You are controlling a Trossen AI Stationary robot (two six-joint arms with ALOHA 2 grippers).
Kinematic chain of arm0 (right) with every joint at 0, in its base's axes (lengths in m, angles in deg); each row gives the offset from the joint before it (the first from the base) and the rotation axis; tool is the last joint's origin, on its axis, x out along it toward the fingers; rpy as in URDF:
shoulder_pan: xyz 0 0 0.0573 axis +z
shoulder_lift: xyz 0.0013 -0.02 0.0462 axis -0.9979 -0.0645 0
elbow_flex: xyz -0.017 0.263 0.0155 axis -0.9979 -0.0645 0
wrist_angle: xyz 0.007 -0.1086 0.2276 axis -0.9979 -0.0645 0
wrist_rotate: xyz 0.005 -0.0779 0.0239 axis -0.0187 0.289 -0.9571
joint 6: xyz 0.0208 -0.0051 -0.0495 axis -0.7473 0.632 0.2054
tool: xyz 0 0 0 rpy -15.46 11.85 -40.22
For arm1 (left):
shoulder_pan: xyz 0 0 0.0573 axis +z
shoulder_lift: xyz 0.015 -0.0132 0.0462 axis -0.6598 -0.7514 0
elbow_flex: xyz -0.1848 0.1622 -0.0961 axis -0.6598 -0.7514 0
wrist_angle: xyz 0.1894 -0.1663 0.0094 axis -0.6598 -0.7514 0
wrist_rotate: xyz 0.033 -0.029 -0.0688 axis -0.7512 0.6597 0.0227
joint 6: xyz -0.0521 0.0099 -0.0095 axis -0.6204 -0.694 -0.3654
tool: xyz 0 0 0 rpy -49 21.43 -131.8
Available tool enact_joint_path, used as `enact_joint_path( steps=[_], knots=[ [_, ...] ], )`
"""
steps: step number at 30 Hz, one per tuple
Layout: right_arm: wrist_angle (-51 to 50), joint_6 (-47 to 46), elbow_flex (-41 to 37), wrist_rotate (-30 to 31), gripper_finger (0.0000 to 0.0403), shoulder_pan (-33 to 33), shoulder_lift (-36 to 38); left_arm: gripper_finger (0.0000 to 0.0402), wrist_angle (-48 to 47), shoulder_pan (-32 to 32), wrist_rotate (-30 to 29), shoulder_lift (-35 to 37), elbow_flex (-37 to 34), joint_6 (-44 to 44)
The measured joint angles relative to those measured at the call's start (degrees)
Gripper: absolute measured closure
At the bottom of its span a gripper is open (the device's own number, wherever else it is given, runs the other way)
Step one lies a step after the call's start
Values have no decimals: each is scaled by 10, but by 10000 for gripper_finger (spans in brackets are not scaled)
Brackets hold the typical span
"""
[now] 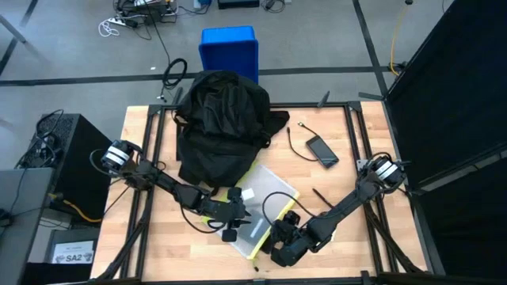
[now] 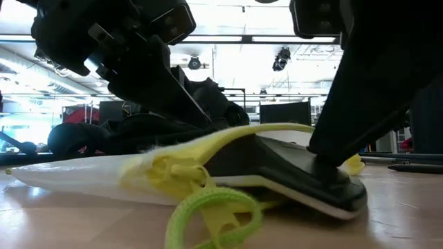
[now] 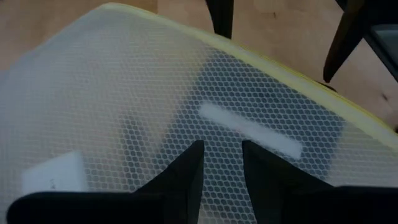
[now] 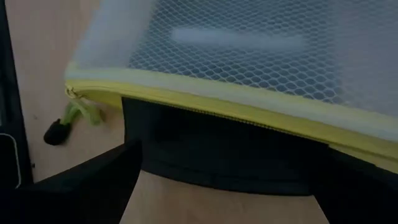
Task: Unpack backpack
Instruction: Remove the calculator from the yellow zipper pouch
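The black backpack (image 1: 222,127) lies slumped at the table's far middle, and no gripper touches it. In front of it a flat white mesh pouch (image 1: 265,210) with a yellow zip edge (image 4: 236,102) lies on the table. A dark flat item (image 2: 291,162) sticks out of its near open end. My left gripper (image 3: 221,165) is over the pouch's left part, its fingers a little apart. My right gripper (image 4: 217,186) is at the pouch's near end, wide open, with its fingers on either side of the dark item (image 4: 217,155). My left gripper comes slanting down from the left, and its fingertips (image 3: 186,168) hover above the pouch's upper mesh face (image 3: 224,134). No mesh is pinched between them. The pouch stays flat on the table. My right gripper has one finger (image 2: 329,155) set down from above on the top of the dark item's protruding end (image 2: 304,169). That end lies on the table.
A phone (image 1: 322,150) with a short cable and a thin dark pen (image 1: 321,198) lie on the right half of the table. A blue bin (image 1: 230,47) stands on the floor beyond the far edge. A yellow-green zip pull loop (image 2: 214,211) lies before the pouch.
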Motion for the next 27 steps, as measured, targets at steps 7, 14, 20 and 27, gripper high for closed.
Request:
enact_joint_path(
  steps=[7, 14, 20, 27],
  knots=[
    [-1, 28, -2, 8, 5, -4, 1, 315, 5, 0, 1, 0, 0, -1],
    [-47, 68, -3, -11, 7, -17, 24, 314, 4, 0, 1, 0, 0, -13],
    [-121, 62, -3, -16, 4, -23, 80, 314, 3, 0, 1, 0, 0, -14],
    [-175, -14, -3, -63, 13, -11, 92, 314, 6, 0, 1, 0, 0, -15]
  ],
)
